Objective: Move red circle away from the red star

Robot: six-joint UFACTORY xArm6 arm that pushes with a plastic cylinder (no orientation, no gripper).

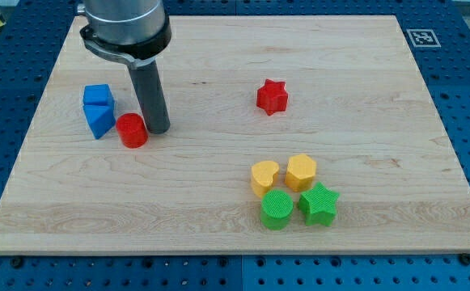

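The red circle [131, 130] sits on the wooden board at the view's left. The red star [272, 97] lies well to its right, near the board's middle top. My tip [157, 128] rests on the board just right of the red circle, touching or almost touching its right side. The dark rod rises from there to the arm's body at the view's top left.
A blue cube [98, 95] and a blue block [100, 118] stand just left of the red circle. At lower right is a cluster: yellow heart [264, 177], yellow hexagon [301, 171], green circle [277, 209], green star [319, 204]. The board's left edge [24, 153] is near.
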